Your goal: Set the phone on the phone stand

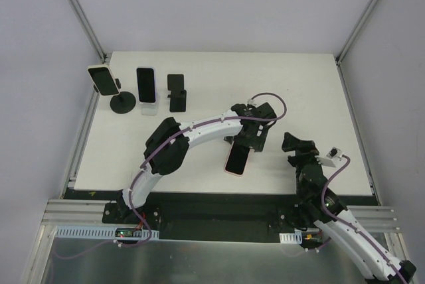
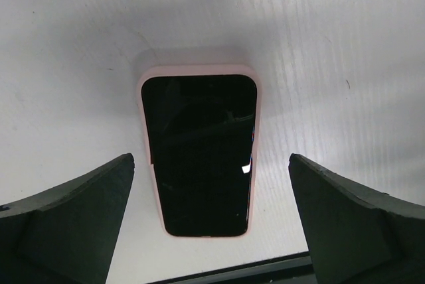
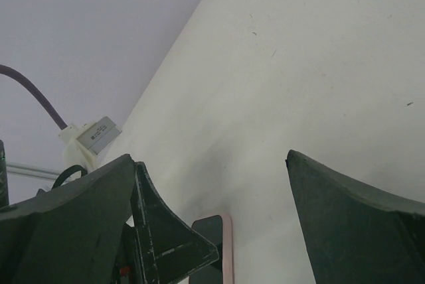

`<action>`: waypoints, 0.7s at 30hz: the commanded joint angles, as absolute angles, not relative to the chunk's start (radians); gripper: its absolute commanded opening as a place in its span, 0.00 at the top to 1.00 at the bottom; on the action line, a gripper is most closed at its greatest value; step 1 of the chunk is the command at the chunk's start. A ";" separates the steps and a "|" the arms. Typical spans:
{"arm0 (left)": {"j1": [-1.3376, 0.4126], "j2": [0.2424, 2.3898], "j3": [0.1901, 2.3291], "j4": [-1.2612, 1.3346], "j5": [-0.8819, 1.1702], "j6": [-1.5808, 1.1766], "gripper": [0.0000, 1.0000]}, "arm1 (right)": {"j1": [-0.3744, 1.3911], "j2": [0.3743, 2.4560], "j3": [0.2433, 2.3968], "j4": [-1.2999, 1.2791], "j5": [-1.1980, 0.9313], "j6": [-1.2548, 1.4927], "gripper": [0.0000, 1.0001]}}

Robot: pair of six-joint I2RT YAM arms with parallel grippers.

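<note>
A phone in a pink case (image 1: 237, 159) lies flat, screen up, near the table's front edge. My left gripper (image 1: 248, 137) hovers just behind it, open and empty. In the left wrist view the phone (image 2: 199, 154) lies between and beyond the spread fingers (image 2: 73, 221), untouched; the left gripper (image 2: 209, 164) is wide open. My right gripper (image 1: 293, 144) is open and empty to the phone's right. In the right wrist view the right gripper (image 3: 209, 158) is open, with the phone's edge (image 3: 227, 247) at the bottom. An empty black phone stand (image 1: 176, 91) stands at the back left.
A black round-base stand holding a phone (image 1: 106, 79) and a white stand holding a phone (image 1: 145, 85) stand left of the empty one. The table's front edge (image 2: 232, 271) runs just below the pink phone. The left arm's finger (image 3: 166, 237) shows in the right wrist view.
</note>
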State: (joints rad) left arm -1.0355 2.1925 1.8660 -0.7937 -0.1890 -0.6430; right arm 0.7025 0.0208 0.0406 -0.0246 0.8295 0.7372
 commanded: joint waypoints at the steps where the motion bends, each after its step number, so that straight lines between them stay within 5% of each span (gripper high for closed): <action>1: -1.046 2.235 1.934 -0.839 -0.198 -0.670 0.02 | 0.700 0.109 -0.065 -0.064 0.847 0.811 0.01; 21: -1.032 2.336 1.977 -0.873 -0.186 -0.635 0.05 | 0.699 0.086 -0.071 -0.063 0.824 0.784 0.01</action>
State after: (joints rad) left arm -1.0344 2.3119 1.9388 -0.8433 -0.1993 -0.6445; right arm 0.7025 0.0845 0.0406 -0.0261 0.8249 0.7914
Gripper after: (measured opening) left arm 0.947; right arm 0.990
